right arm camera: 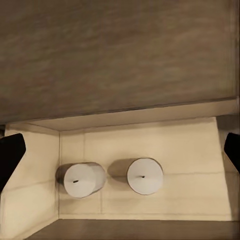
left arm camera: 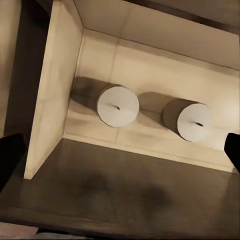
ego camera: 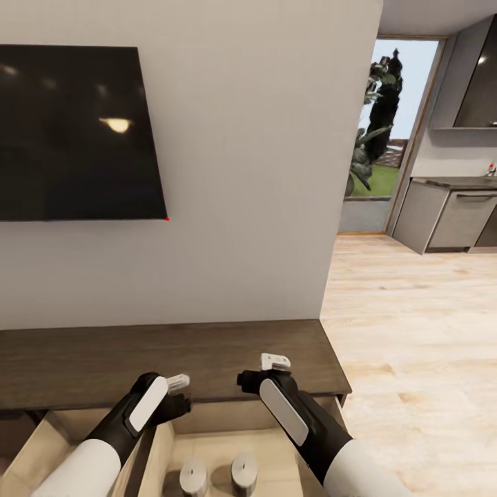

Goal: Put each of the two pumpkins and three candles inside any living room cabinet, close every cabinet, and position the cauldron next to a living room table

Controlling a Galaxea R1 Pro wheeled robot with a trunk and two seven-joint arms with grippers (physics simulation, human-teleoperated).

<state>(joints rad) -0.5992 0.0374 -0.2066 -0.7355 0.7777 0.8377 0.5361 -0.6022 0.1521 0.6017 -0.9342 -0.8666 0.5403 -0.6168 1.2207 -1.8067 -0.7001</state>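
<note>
Head view first: I'm facing the cabinet [ego camera: 172,359], a long dark-brown unit against the pale wall, with a black screen [ego camera: 76,131] hung above it. A drawer [ego camera: 155,455] is pulled out below its top, light wood inside. Two candles stand upright in it, side by side: the left candle [ego camera: 192,478] and the right candle [ego camera: 244,473], near each other but apart. My left hand [ego camera: 181,388] hovers over the front edge of the cabinet top, above the drawer; my right hand [ego camera: 270,369] hovers just beside it over the same edge. Neither holds anything. Off to the right, plank floor [ego camera: 414,331] runs to a kitchen counter [ego camera: 449,221] and a glazed doorway [ego camera: 386,131].

Left wrist view: I look down into the drawer, both candles [left arm camera: 118,105] [left arm camera: 192,121] upright on its floor, wicks showing. My fingertips [left arm camera: 10,155] sit dark at the two edges, spread wide apart, nothing between them.

Right wrist view: the cabinet top [right arm camera: 115,55] fills the upper part, the drawer below it, and the two candles [right arm camera: 80,180] [right arm camera: 145,175] stand there. Fingertips [right arm camera: 10,155] again at opposite edges, wide apart and empty.
</note>
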